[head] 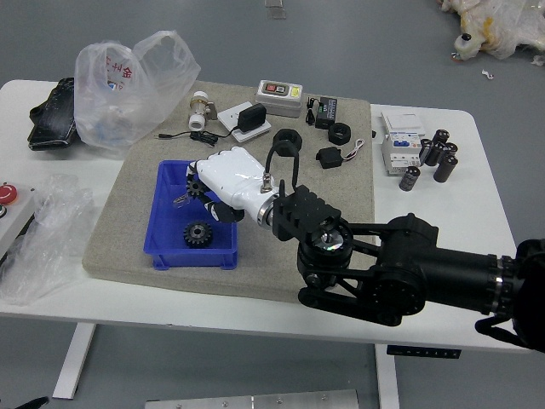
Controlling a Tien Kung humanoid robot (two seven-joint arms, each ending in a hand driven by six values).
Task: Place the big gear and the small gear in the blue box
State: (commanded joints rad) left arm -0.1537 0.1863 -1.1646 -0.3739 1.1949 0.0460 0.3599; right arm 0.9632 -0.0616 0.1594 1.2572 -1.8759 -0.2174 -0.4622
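A dark gear [196,187] is gripped by the right robot hand [235,179] over the blue box [189,259], toward 12 o'clock. Another gear [197,234] is contained at 6 o'clock. Mat [170,279] is seen between box and surface [196,312] edge. The left robot hand [34,402] is barely shown at 7 o'clock, state indeterminable.

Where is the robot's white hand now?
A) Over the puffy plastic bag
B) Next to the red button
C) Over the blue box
C: the right hand reaches over the edge of the blue box, where a black gear already lies.
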